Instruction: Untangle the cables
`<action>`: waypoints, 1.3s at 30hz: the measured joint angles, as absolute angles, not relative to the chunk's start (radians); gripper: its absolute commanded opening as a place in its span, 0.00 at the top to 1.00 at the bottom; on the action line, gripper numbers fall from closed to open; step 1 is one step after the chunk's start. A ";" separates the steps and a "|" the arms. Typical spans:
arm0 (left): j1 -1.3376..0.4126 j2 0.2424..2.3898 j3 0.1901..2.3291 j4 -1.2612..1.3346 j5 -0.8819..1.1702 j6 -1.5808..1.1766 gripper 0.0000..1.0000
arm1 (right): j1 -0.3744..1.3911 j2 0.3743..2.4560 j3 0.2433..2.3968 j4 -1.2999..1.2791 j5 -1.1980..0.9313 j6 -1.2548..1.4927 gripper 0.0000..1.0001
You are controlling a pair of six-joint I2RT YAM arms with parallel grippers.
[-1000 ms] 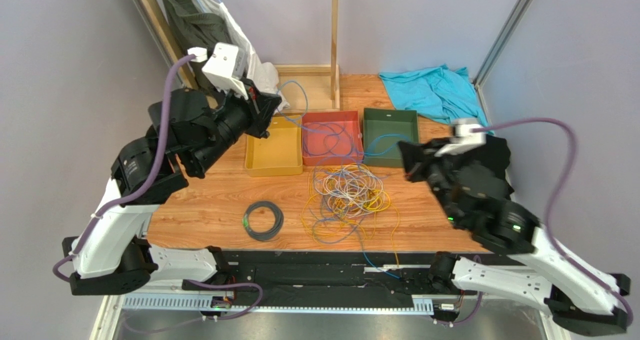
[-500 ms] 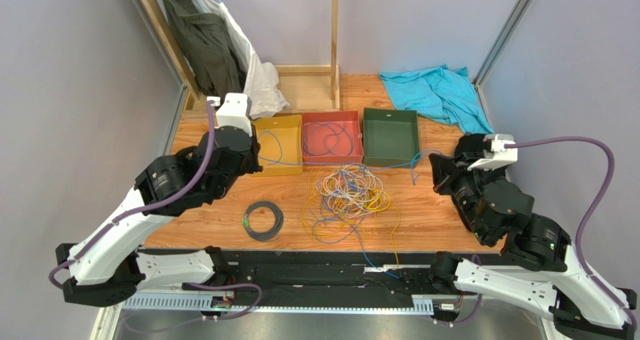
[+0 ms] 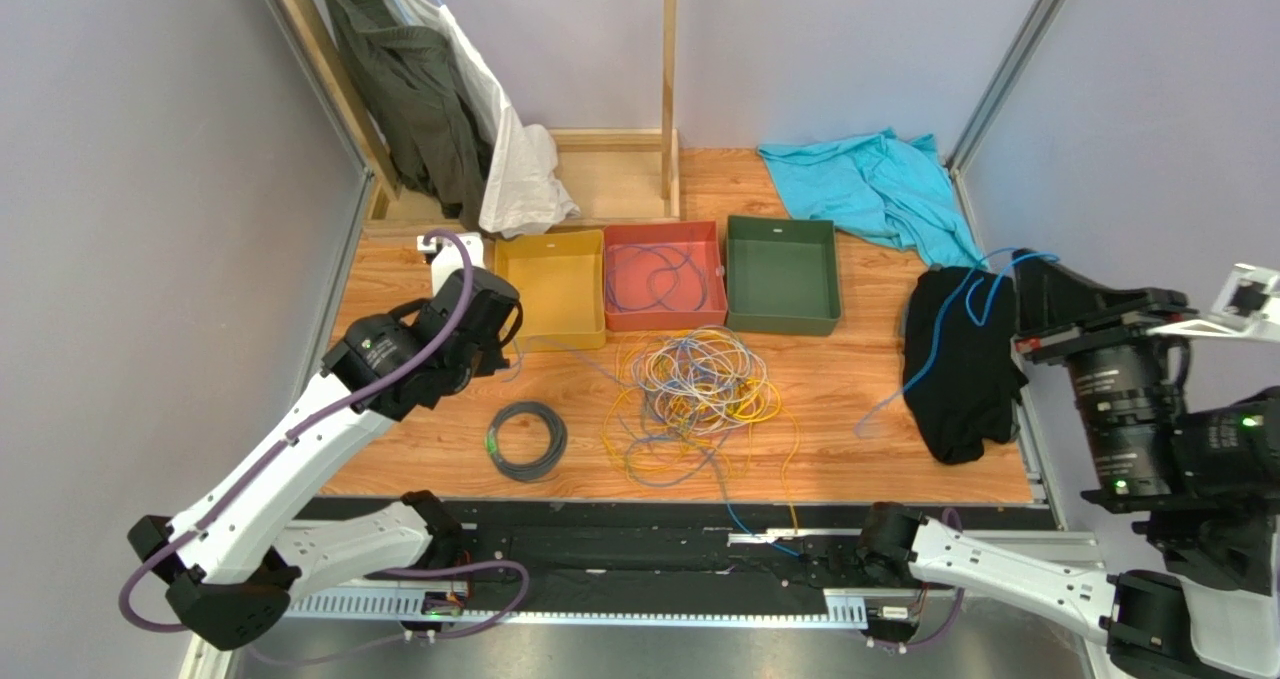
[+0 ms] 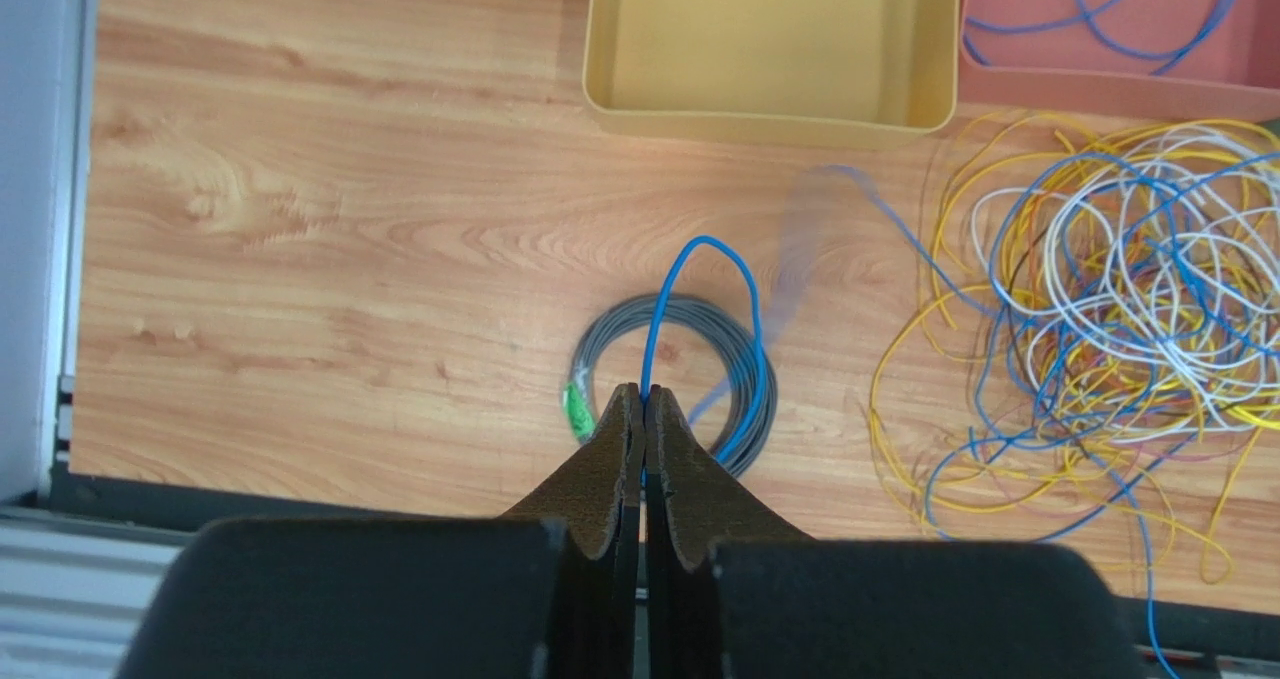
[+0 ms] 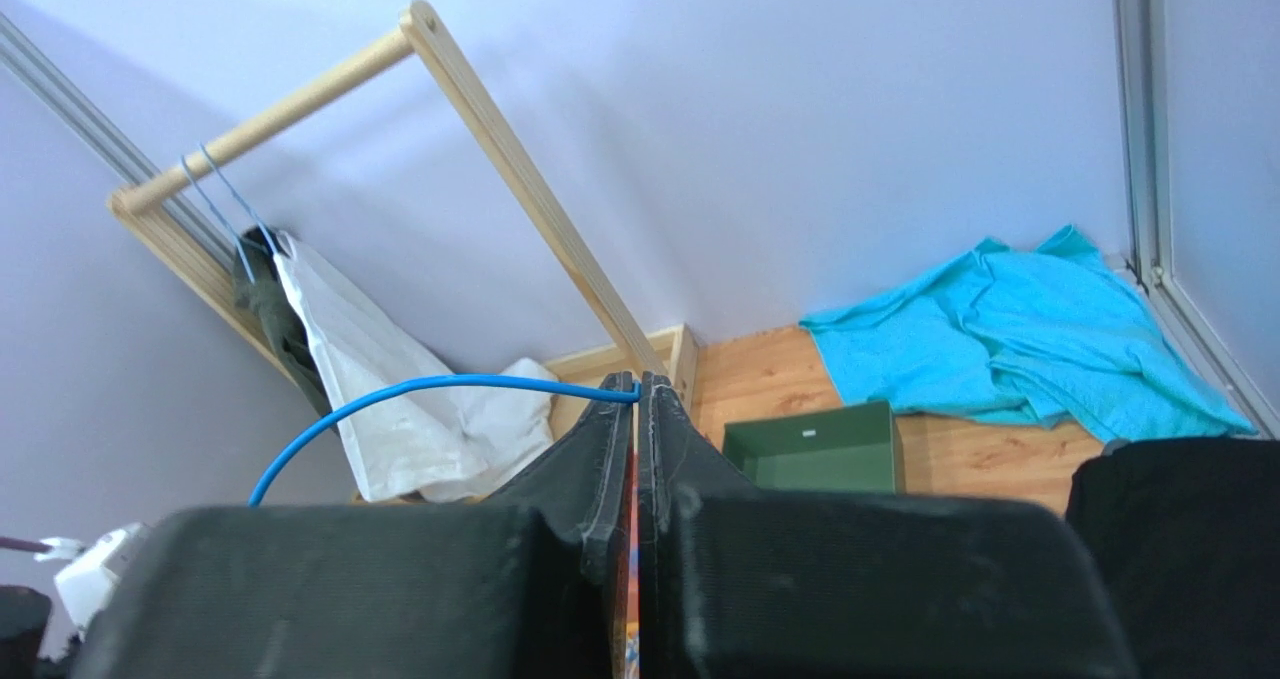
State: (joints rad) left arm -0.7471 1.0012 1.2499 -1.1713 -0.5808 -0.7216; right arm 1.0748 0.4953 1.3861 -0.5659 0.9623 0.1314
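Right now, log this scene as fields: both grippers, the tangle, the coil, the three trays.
left gripper: shut on blue cable loop
right gripper: shut on blue cable
tangle: on table, before red tray
grey coil: flat, left of tangle
yellow tray: empty
red tray: holds blue wire
green tray: empty

Soft, even light fills all three views, and the wooden table (image 3: 406, 424) is bright with no glare. The cable tangle (image 3: 699, 387) casts only faint shadows. In the left wrist view a stretch of the blue cable (image 4: 706, 240) is smeared by motion blur near the yellow tray, the rest sharp. In the right wrist view the wall (image 5: 842, 109) darkens towards the left
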 measured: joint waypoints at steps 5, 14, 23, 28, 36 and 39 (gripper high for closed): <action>-0.712 0.998 1.226 -1.168 -0.544 -0.732 1.00 | 1.075 0.496 1.436 -0.508 0.963 0.069 1.00; -0.707 1.037 1.528 -1.081 -0.464 -0.674 1.00 | 1.075 0.498 1.254 -0.547 0.921 0.173 1.00; -0.707 1.108 1.744 -0.995 -0.425 -0.601 1.00 | 1.062 0.686 1.142 -0.583 0.865 0.274 1.00; -0.707 1.013 1.498 -0.985 -0.389 -0.625 1.00 | 0.920 0.903 1.212 -0.557 0.719 0.295 1.00; -0.707 0.822 1.177 -0.967 -0.302 -0.707 1.00 | 0.724 1.182 1.314 -0.506 0.502 0.326 1.00; -0.707 0.802 1.127 -0.957 -0.267 -0.724 1.00 | 0.697 1.269 1.352 -0.466 0.459 0.326 1.00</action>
